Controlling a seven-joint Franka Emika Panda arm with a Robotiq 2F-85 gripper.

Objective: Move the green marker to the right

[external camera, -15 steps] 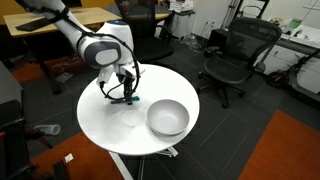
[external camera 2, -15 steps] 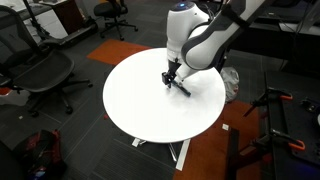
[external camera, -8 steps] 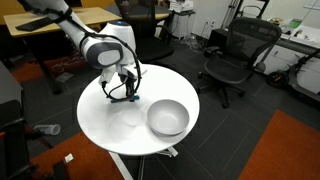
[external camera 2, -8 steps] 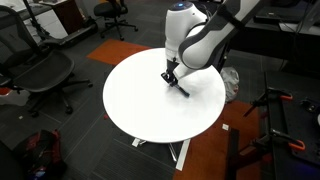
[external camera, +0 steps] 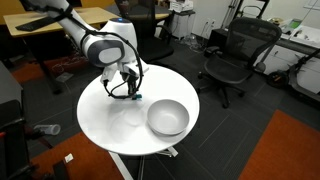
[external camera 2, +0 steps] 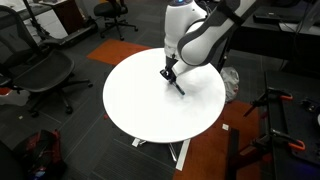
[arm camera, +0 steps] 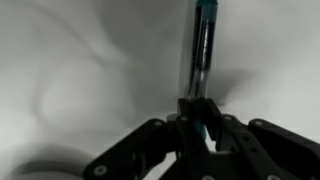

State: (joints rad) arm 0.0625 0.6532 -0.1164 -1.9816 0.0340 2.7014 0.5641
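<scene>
The green marker (arm camera: 201, 55) is a thin dark teal stick. In the wrist view it runs from between my fingers straight up the picture, over the white table (arm camera: 80, 70). My gripper (arm camera: 199, 112) is shut on the marker's near end. In both exterior views the gripper (external camera: 130, 92) (external camera 2: 171, 76) hangs just above the round white table (external camera: 110, 125) (external camera 2: 140, 105), and the marker (external camera 2: 179, 87) lies about level at the tabletop. The marker (external camera: 136, 96) is plainly visible between the fingers.
A round grey bowl (external camera: 167, 117) stands on the table close to the gripper. Office chairs (external camera: 232, 55) (external camera 2: 40, 75) stand around the table. A desk (external camera: 60, 20) lies behind the arm. Orange floor mats (external camera 2: 215, 150) lie beside the table base.
The jaws have shut on the marker's end. The gripper has shifted a little with the marker, and the marker's free end now points at a different angle.
</scene>
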